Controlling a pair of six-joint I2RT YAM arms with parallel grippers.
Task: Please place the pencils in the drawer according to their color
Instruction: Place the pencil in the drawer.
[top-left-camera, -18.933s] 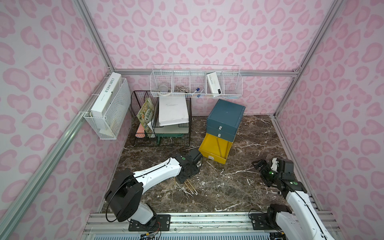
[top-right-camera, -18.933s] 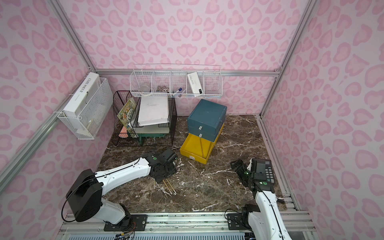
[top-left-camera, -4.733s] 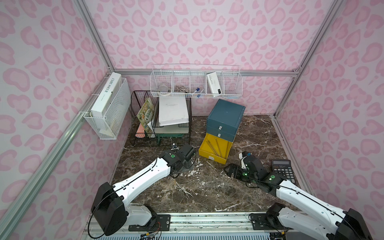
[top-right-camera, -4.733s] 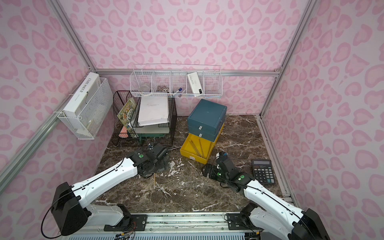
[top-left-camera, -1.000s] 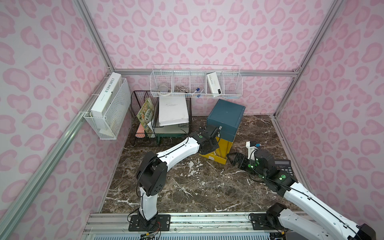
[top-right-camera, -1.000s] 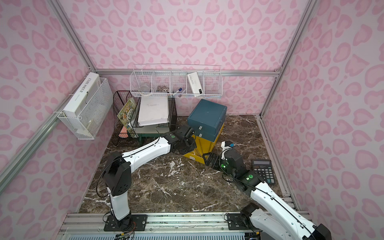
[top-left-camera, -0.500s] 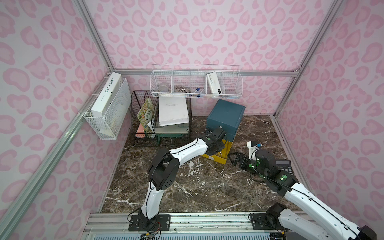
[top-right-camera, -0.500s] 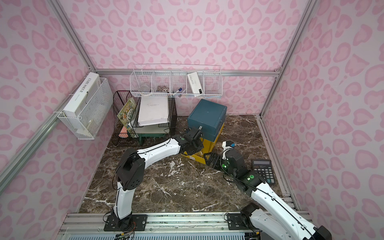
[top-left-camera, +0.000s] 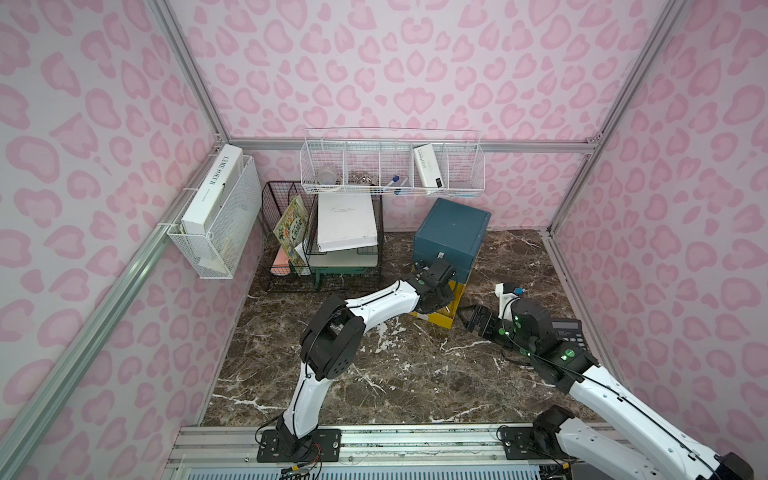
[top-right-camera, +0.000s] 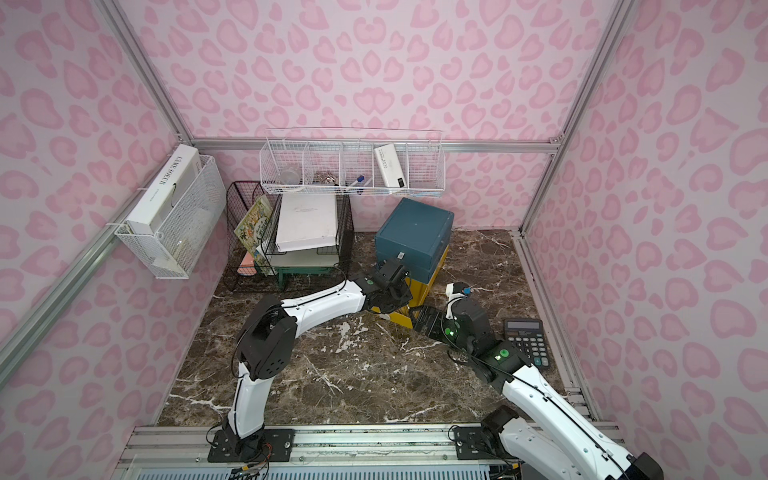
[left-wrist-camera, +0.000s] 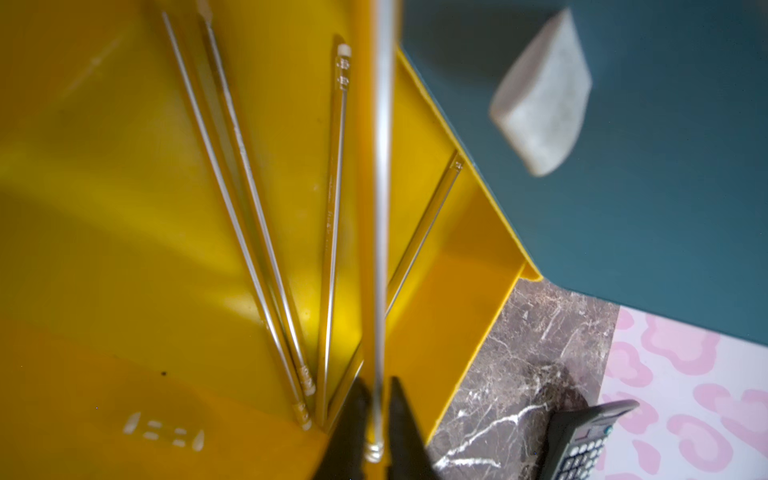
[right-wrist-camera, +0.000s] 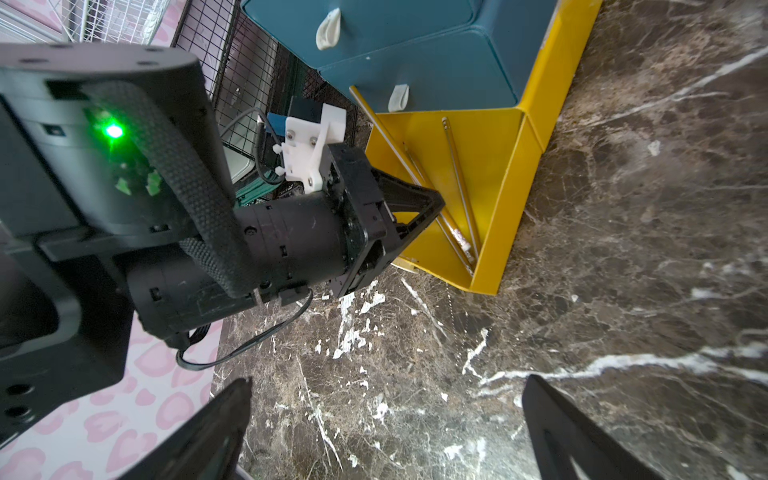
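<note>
My left gripper (left-wrist-camera: 376, 419), jaws narrow, straddles one yellow pencil (left-wrist-camera: 380, 208) over the open yellow drawer (left-wrist-camera: 104, 208); grip uncertain. Four yellow pencils (left-wrist-camera: 332, 208) lie inside. Right gripper (right-wrist-camera: 386, 380) is wide and empty. Teal drawers (right-wrist-camera: 415, 62) are shut. No loose pencils on the counter (right-wrist-camera: 623, 291).

Yellow pencils (left-wrist-camera: 332, 208) with a glossy lacquered finish. Smooth, shiny yellow drawer (left-wrist-camera: 124, 249) that looks like plastic. Matt teal cabinet (left-wrist-camera: 644, 228). Polished brown tabletop (right-wrist-camera: 623, 291) with white marble veining. White-coated metal wire basket (top-left-camera: 461, 174).

Left gripper (top-left-camera: 440, 300) at yellow drawer (top-left-camera: 445, 319)
</note>
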